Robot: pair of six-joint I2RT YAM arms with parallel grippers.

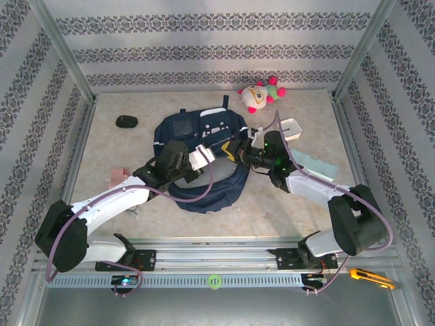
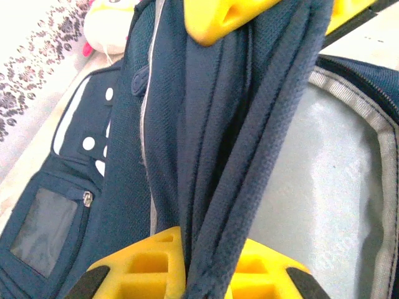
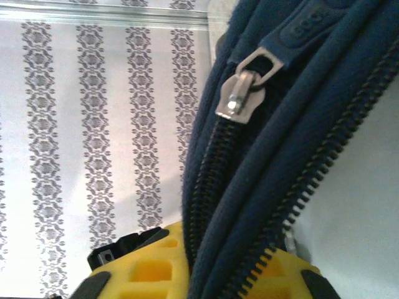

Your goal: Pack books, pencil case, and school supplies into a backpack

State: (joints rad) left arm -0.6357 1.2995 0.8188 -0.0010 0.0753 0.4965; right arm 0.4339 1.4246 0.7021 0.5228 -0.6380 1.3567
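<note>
From above, the backpack (image 1: 187, 129) sprawls on the bench (image 1: 122, 153) right under both hands. It's navy, with white patches on its pocket (image 1: 217, 128), and its long axis runs from the arm bases toward the far wall, with the patched pocket and a dark strap (image 1: 224, 103) at the far end and the rounded bulk nearest the bases. The left hand (image 1: 216, 153) and the right hand (image 1: 236, 151) meet nose to nose over its middle. The mint-green pencil case (image 1: 318, 166) lies well off to the right of the right hand, and the pink block (image 1: 119, 176) sits well out to the left of the left hand. Over to the left wrist: the left hand (image 2: 199, 271) is clamped on a thick fold of navy rim, yellow fingers (image 2: 140, 268) pressed on either side. The fold runs straight away from it to the right hand (image 2: 283, 12), which pinches the same fold. Left of the fold there's a clear window (image 2: 43, 224), right of it pale grey lining (image 2: 324, 187). Right wrist now: the right hand (image 3: 215, 274) is nearly closed, with the zip-edged rim gripped between its fingers (image 3: 137, 271). The rim rises steeply away, and a silver zip pull (image 3: 246, 87) hangs on it farther up.
</note>
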